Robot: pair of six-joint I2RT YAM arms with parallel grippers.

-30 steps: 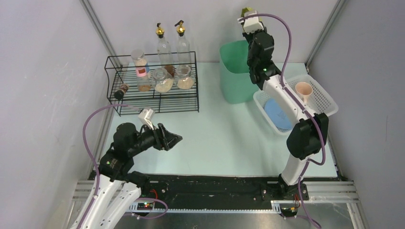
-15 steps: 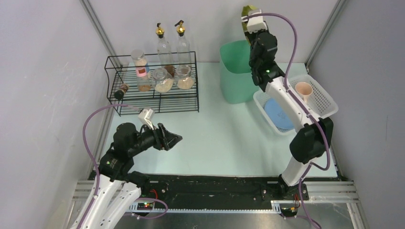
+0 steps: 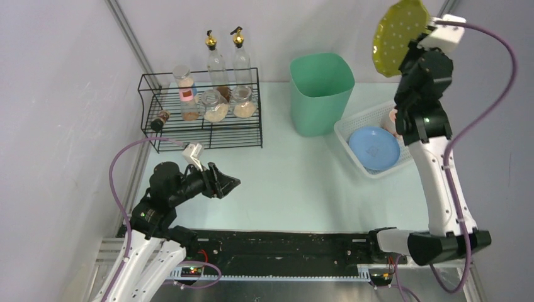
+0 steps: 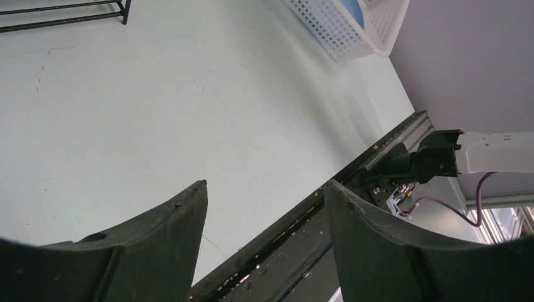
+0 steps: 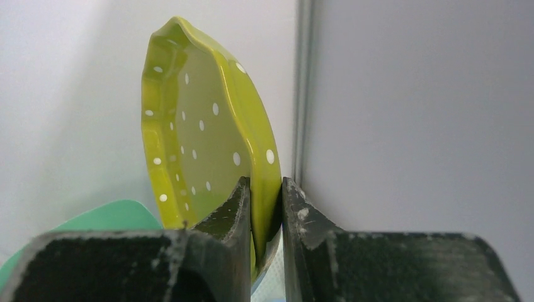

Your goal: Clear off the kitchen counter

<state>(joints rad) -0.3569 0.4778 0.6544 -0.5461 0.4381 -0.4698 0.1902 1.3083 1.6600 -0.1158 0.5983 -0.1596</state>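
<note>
Right wrist view: right gripper (image 5: 264,185) clamps the plate (image 5: 195,126) by its rim; plate likely rigid, glossy, fragile; left gripper (image 4: 266,189) spread, empty.

Robotics lab cell, being staged as a kitchen. The kitchen counter (image 3: 283,182) is being enclosed by aluminium frame posts (image 3: 129,36) and wall panels (image 3: 56,94). Two robot arms (image 3: 165,182) are being carried on a mounting rail (image 3: 283,242). Kitchen dressing is being supplied by a wire rack (image 3: 201,72) of jars (image 3: 216,106) and bottles (image 3: 216,60), a green bin (image 3: 318,94), a white basket (image 3: 343,135) and a dotted green plate (image 3: 400,34).
</note>
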